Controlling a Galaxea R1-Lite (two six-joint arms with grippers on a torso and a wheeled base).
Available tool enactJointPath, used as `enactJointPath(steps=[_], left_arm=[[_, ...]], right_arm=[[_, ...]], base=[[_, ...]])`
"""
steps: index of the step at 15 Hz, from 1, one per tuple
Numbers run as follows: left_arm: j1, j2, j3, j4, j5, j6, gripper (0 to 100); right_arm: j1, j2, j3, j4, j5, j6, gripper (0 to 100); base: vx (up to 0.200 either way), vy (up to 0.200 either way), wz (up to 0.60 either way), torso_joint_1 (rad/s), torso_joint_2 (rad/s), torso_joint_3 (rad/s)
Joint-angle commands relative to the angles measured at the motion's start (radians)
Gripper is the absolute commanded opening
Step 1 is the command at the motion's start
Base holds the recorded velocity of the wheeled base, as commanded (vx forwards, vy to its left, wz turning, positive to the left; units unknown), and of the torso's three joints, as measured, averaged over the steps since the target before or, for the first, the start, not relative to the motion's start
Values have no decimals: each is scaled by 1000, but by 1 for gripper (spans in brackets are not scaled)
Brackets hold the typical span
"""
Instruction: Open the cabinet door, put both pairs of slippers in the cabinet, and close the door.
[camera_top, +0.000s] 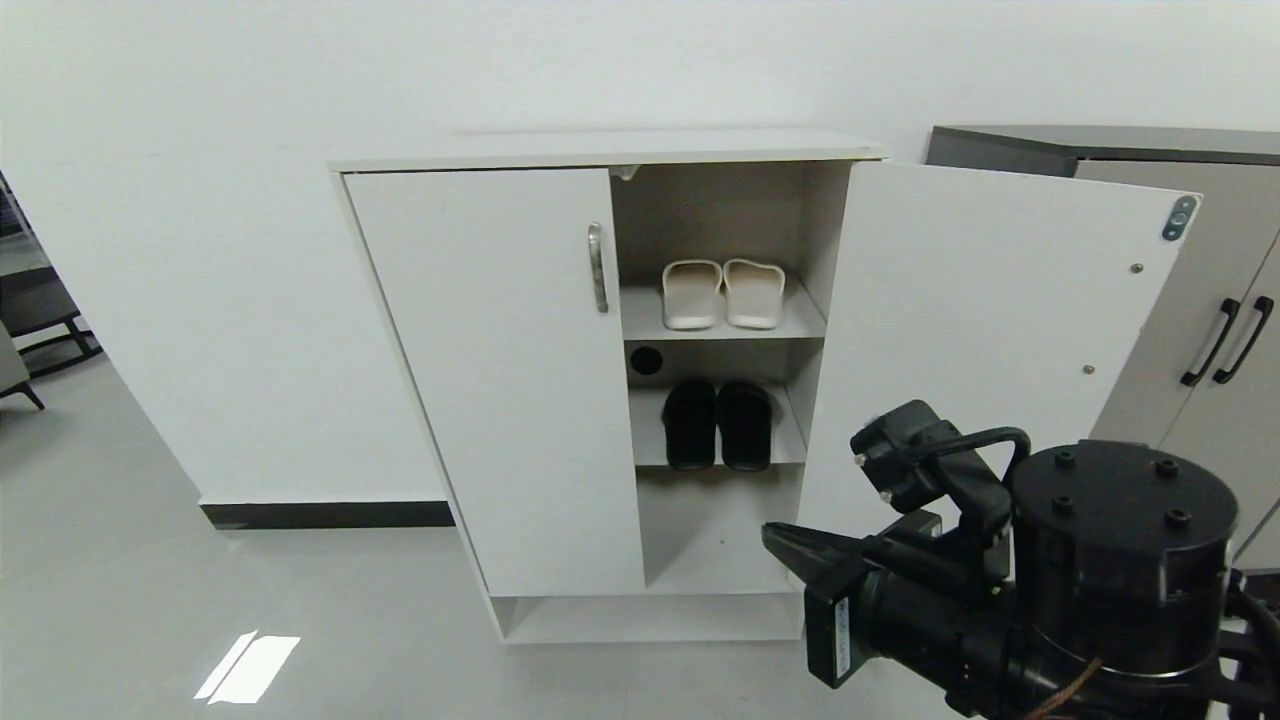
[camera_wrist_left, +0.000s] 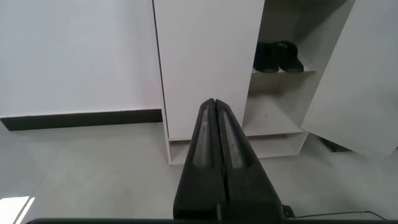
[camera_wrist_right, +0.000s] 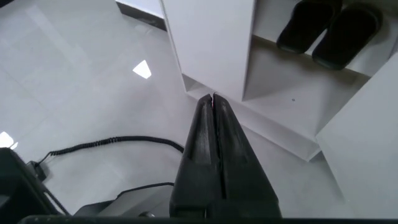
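The white cabinet (camera_top: 600, 148) is seen against the wall with its left door (camera_top: 500, 380) shut and its right door (camera_top: 990, 330) swung wide open. The white slippers (camera_top: 723, 293) are set side by side on the upper shelf, the black slippers (camera_top: 717, 424) on the shelf below. The right gripper (camera_wrist_right: 213, 102) is held low before the open compartment, near the open door's lower edge, its fingers pressed together on nothing. The left gripper (camera_wrist_left: 214, 107) is likewise clenched and empty, pointed toward the cabinet's foot. A grey cabinet (camera_top: 1190, 300) is partly covered by the open door. A black cable (camera_wrist_right: 93, 146) is laid on the floor.
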Motion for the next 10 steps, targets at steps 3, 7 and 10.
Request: enactJointPath(steps=[3, 7, 10], left_arm=[[0, 0, 0, 0, 0, 0, 0], [0, 0, 0, 0, 0, 0, 0], [0, 0, 0, 0, 0, 0, 0]], right_arm=[[0, 8, 0, 0, -1, 0, 0], [0, 19, 0, 0, 1, 2, 0], [0, 21, -1, -2, 1, 3, 0]], base=[[0, 0, 0, 0, 0, 0], [0, 0, 0, 0, 0, 0], [0, 0, 0, 34, -120, -91]])
